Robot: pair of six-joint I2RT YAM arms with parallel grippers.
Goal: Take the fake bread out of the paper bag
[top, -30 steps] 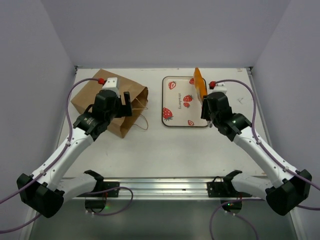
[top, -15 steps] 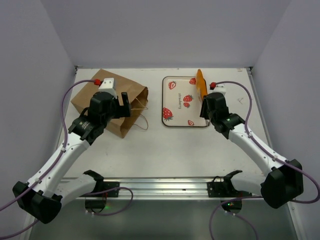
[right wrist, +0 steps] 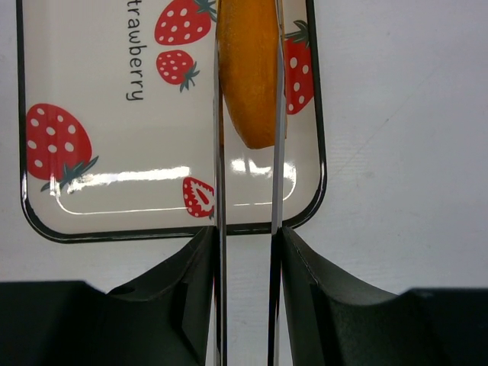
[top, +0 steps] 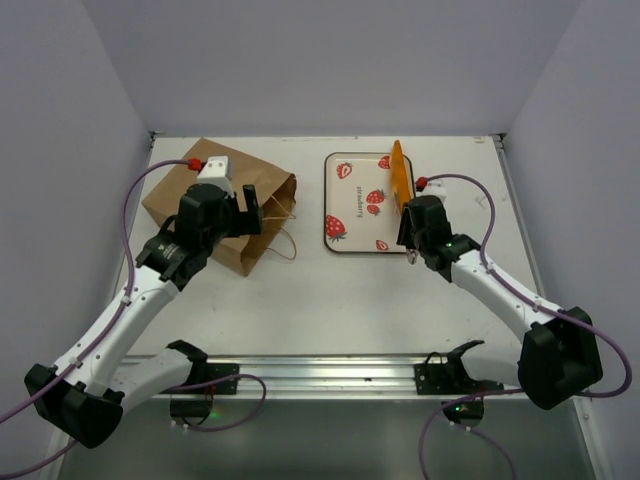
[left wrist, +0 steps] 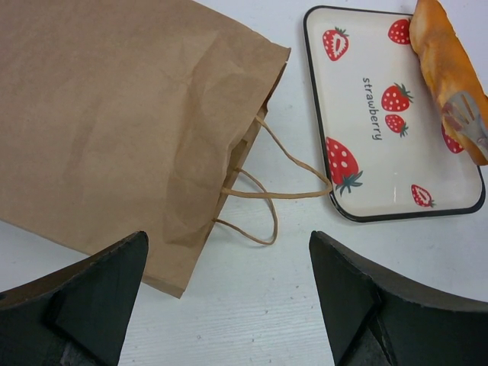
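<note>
Only wrist-side: right gripper (right wrist: 245,236) tight on tongs (right wrist: 219,152) around bread (right wrist: 248,76); left gripper (left wrist: 228,238) wide by paper bag (left wrist: 114,114).

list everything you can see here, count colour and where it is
paper bag: 1, brown, lying flat on the table's far left, loop handles pointing at the tray; contents hidden
fake bread: 1 visible, glossy orange, pinched in the tongs over the tray's right side
tongs: 1, metal, in the right claw
tray: 1, cream with red strawberries and a black rim, far centre-right
table: 1, white
left claw: 1, black, open, above the bag's mouth end
right claw: 1, black, shut on the tongs, at the tray's near edge
</note>
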